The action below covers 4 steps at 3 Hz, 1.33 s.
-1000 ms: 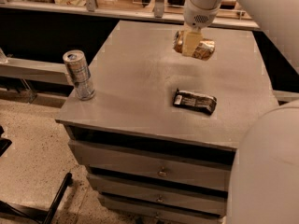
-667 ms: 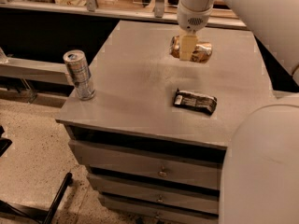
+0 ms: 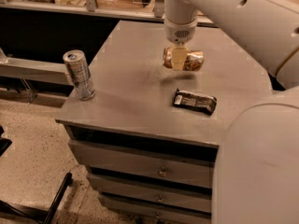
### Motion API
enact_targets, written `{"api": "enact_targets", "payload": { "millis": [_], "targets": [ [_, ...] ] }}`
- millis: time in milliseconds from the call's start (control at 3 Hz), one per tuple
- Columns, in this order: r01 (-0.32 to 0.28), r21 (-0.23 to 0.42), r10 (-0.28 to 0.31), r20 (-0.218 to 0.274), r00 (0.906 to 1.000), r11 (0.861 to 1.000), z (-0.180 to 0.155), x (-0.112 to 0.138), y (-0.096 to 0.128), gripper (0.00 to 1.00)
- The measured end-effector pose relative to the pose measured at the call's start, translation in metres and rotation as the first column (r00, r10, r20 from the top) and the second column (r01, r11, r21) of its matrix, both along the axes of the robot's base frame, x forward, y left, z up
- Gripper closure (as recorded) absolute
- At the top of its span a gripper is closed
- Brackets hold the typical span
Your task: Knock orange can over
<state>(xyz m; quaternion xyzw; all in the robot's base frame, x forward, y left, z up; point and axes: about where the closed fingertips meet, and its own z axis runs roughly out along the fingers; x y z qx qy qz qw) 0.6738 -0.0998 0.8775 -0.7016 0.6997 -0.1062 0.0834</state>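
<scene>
Cans on the top: 2 total. One is the small orange-gold metal drink can (image 3: 192, 60), other is a taller silver-and-blue can (image 3: 78, 73). Plus 1 flat dark wrapper (image 3: 195, 101), so 3 items altogether on the grey cabinet top (image 3: 131, 78).

Orange-gold can is tipped on its side, long axis running left-right, towards the back-middle of the top. It's not resting on the surface afaict: its shadow (image 3: 174, 77) sits a bit below and apart from it, so it's hanging just above the top. The 1 gripper (image 3: 179, 59) comes straight down from the white arm and is opening around that can, w/ one pale finger (image 3: 179, 59) crossing the front of the can body. Other finger is hidden behind the can.

Silver-and-blue can stands upright near the front-left corner, well apart from the gripper. Wrapper lies flat, front-right of the middle, near the orange-gold can but not touching it, on the near side.

Under the top: 3 grey drawers (image 3: 121, 160) stacked, and I can count 3 small knobs (image 3: 162, 173) on them; the bottom drawer is cut off by the frame edge.
</scene>
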Motion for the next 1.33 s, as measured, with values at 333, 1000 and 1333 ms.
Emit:
{"api": "enact_targets", "payload": {
  "millis": [333,1000,1333],
  "targets": [
    [-0.003,-0.007,0.003,-0.029,0.9996,1.0,-0.011,-0.002,0.007,0.14],
    [0.037,0.238,-0.015,-0.091,0.9958,0.971,0.0,0.006,-0.004,0.0],
    [0.095,0.453,-0.067,-0.077,0.9948,0.886,0.023,0.013,-0.023,0.0]
  ]
}}
